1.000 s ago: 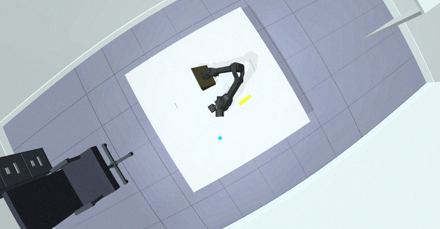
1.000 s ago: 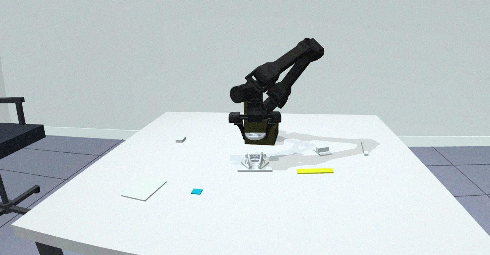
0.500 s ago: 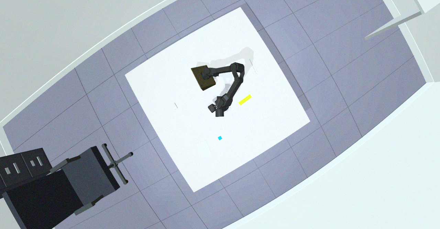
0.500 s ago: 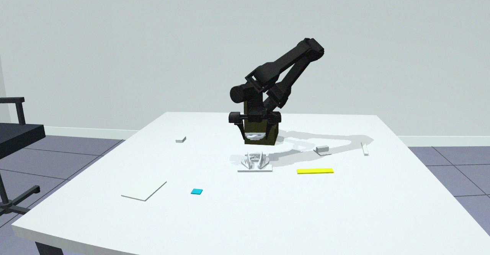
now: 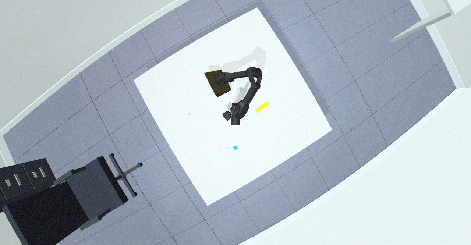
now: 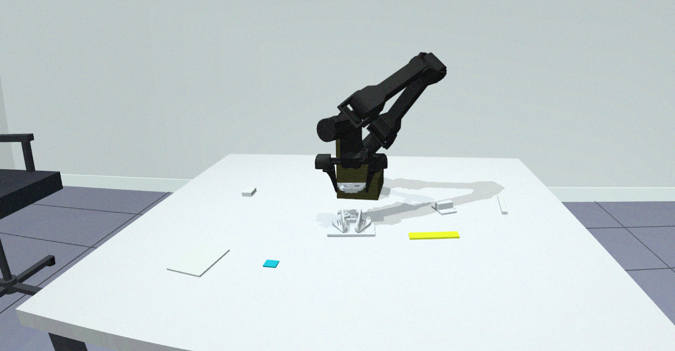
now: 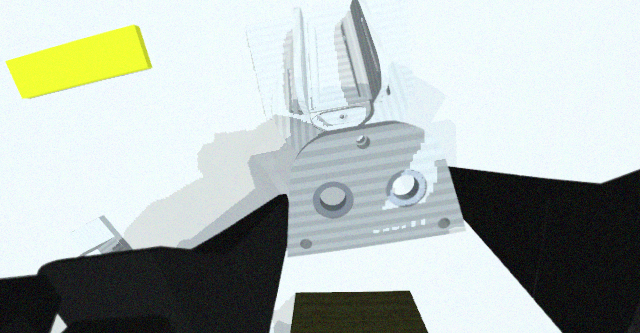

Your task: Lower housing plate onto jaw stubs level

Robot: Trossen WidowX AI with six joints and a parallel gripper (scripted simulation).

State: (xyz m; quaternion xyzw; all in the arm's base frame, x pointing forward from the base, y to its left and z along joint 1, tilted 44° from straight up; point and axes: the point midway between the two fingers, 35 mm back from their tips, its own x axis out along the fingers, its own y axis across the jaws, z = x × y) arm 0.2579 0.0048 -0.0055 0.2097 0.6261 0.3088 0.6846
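My gripper [image 6: 352, 189] [image 7: 362, 189] is shut on the grey-white housing plate [image 6: 359, 188] [image 7: 367, 165], one finger at each side edge. The plate has two large holes and several small ones. It looks about level and hangs above the table, with a gap over the base [image 6: 351, 235]. The left jaw [image 6: 340, 222] [image 7: 298, 58] and right jaw [image 6: 362, 222] [image 7: 369, 48] stand on the base, apart, and point out past the plate's rounded edge in the wrist view. The plate hides the jaw stubs in the wrist view. In the top view the arm hides plate and jaws.
A dark brown mounting block [image 5: 212, 82] [image 6: 376, 189] [image 7: 357, 313] stands behind. A yellow bar [image 5: 262, 106] [image 6: 433, 235] [image 7: 77, 62] lies to the right, a cyan tile [image 5: 235, 147] [image 6: 270, 263] and white sheet [image 6: 198, 263] front left. A white bracket [image 6: 444, 207] lies back right.
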